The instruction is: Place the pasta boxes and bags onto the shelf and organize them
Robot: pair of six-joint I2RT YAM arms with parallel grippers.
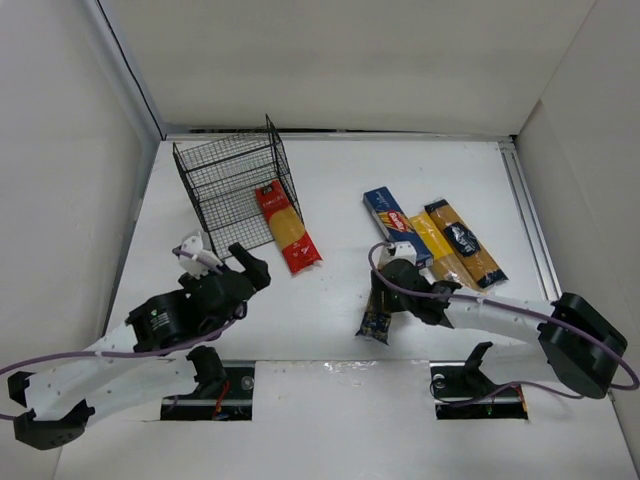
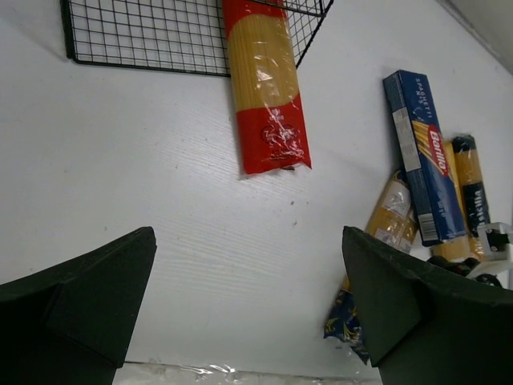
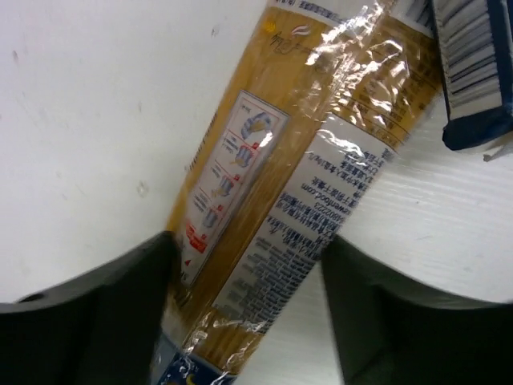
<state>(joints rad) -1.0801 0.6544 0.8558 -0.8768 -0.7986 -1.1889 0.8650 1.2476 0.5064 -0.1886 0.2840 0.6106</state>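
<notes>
Spaghetti packs from above: dark blue box [image 1: 397, 226], yellow bag [image 1: 438, 250] and black-labelled bag [image 1: 465, 242] lie right; red-and-yellow bag [image 1: 288, 228] lies against the wire shelf [image 1: 235, 190], far left.

Left wrist: I see the left gripper [image 2: 248, 265] wide open, empty.

Right wrist: the right gripper [image 3: 248, 265] straddles the clear bag [image 3: 288, 184]; I cannot tell whether it grips.

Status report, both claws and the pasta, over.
Left claw open, empty. Right claw straddling clear bag, grip unconfirmed. Red-and-yellow bag lying at edge of shelf.
</notes>
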